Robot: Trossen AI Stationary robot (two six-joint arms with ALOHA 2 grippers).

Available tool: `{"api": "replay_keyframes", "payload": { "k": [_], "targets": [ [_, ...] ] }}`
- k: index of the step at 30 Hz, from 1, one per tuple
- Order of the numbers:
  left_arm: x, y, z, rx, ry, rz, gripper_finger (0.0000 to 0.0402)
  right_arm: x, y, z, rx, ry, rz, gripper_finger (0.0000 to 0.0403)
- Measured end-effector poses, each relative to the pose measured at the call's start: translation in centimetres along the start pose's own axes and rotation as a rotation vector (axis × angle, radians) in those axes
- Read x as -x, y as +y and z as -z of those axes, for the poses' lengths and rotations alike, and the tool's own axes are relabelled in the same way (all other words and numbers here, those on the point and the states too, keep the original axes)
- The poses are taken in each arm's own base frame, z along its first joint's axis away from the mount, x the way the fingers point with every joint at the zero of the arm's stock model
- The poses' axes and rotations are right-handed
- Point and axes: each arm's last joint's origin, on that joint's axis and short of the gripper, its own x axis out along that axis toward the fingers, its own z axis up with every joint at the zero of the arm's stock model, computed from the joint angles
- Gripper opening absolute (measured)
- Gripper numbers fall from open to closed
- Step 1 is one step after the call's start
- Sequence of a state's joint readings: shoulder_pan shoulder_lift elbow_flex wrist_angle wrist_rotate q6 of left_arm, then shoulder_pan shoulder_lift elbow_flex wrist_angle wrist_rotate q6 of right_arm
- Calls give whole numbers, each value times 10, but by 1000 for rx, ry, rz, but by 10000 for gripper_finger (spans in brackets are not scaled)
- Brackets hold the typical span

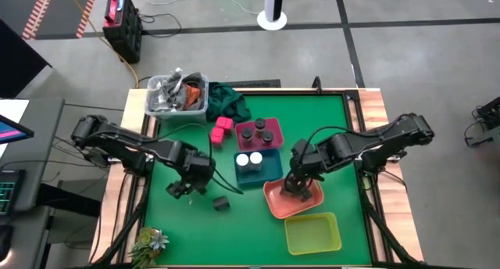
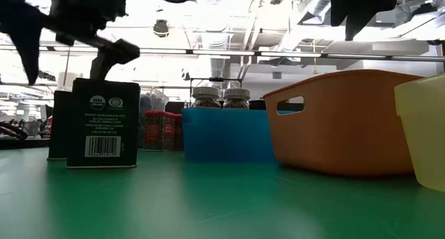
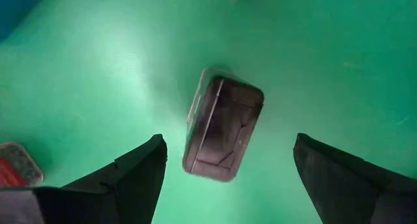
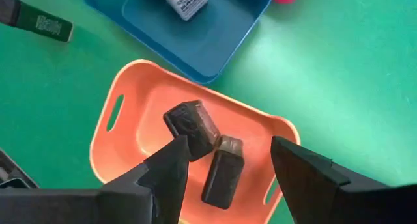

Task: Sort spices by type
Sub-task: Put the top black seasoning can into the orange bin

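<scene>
The left gripper (image 3: 228,178) hangs with its two dark fingers (image 3: 124,178) spread wide, poised above a dark grey rectangular box (image 3: 223,131) that stands on the green table (image 1: 328,116); bare mat shows on either side of the box between it and each finger, so nothing is gripped. In the high view this gripper (image 1: 186,188) sits near the table's left front area, with a second dark box (image 1: 221,202) just beside it and open mat around both. The right gripper (image 4: 228,178) holds its fingers (image 4: 166,172) parted and empty over the salmon tray (image 4: 117,94), in which two dark boxes (image 4: 207,146) lie tilted and touching each other, clear of the tray's rim. The blue tray (image 1: 269,169) with white-capped jars (image 1: 248,159) abuts the salmon tray's far edge; beyond it the pink tray (image 1: 275,138) carries dark-capped jars (image 1: 258,131), with bright pink blocks (image 1: 220,129) just beside it. The yellow-green tray (image 1: 312,233) lies at the table's front edge.
</scene>
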State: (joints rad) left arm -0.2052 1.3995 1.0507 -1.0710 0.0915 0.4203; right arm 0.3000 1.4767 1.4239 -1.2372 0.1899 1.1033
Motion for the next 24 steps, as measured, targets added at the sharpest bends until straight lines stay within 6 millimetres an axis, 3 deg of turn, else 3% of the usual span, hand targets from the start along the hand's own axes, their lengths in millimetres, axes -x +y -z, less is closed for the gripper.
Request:
{"api": "replay_keyframes", "payload": {
  "k": [8,24],
  "targets": [
    [-19,-4,-3,-63,-1,-71,307,0,-2,0,10,-16,25,244],
    [-23,-5,-6,-63,-43,-22,125,0,-1,0,9,-21,24,244]
  ]
}}
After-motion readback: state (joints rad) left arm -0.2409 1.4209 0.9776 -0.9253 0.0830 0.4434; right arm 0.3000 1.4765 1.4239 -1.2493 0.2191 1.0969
